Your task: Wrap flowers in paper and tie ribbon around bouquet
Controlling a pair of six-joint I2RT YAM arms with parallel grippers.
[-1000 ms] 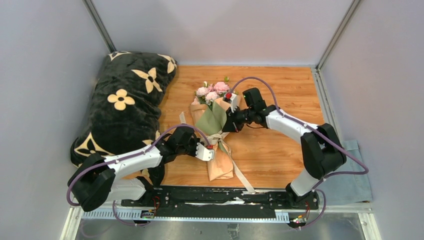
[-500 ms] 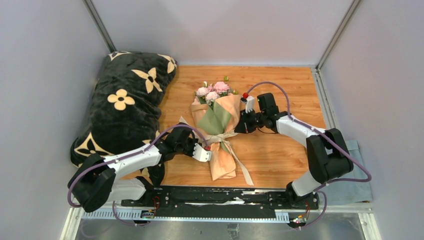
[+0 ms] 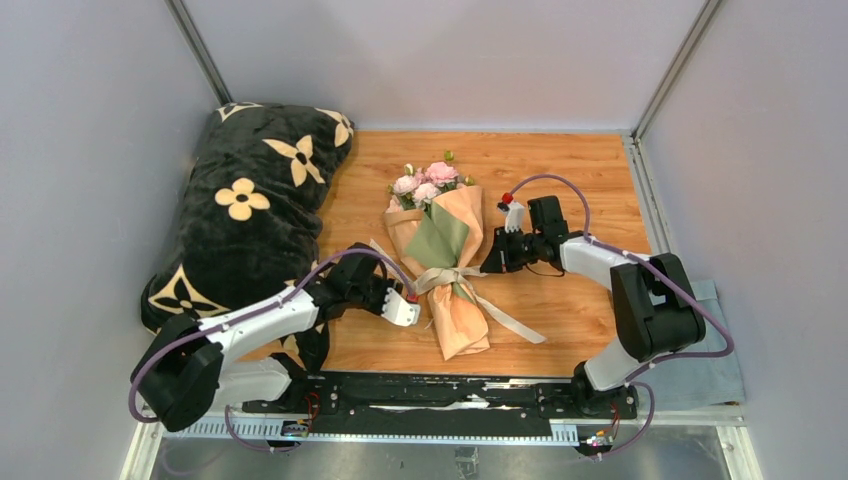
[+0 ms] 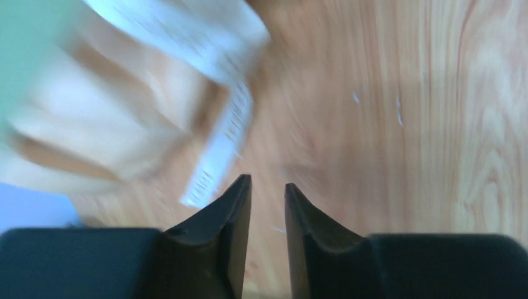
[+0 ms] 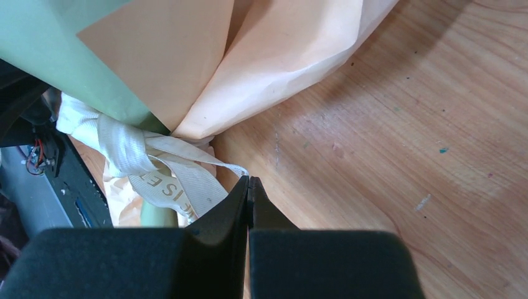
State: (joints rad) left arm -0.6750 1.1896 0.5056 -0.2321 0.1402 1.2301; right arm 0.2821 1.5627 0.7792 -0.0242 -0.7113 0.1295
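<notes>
Where the worktop (image 3: pixel 560 180) ends: grey walls at the back and both sides, the arms' rail (image 3: pixel 440 395) along the near edge. Bare wood lies right of the bouquet (image 3: pixel 445 255) and behind it, so that is the roomiest way to move.
pillow (image 3: pixel 250 210): black with cream flowers, it fills the back left corner and hangs over the wood. The left arm lies just beside it and could brush it on any outward swing.
bouquet: lies mid-worktop, blooms toward the back and stem end toward the rail, slightly tilted. Nothing pins it down, so a sideways pull would likely drag it across the wood rather than tighten the tie.
paper (image 3: pixel 462 215): peach cone with an olive fold showing, gathered at the waist. If the tie slackens, the cone may well spring open.
flowers (image 3: pixel 428 183): pink heads poke out of the cone's top, apart from the back wall.
ribbon (image 5: pixel 124 146): knotted round the waist. One long tail lies on the wood toward the near right, and a shorter one sticks out on the left. The long tail could catch under an arm crossing low.
right hand (image 5: pixel 248 180): closed tight just right of the waist, apparently pinching a strand at its very tips. So shallow a hold could slip under tension.
left hand (image 4: pixel 268 187): jaws a narrow gap apart with nothing between them, low over the wood just left of the waist. A blurred ribbon end lies just ahead and may snag.
</notes>
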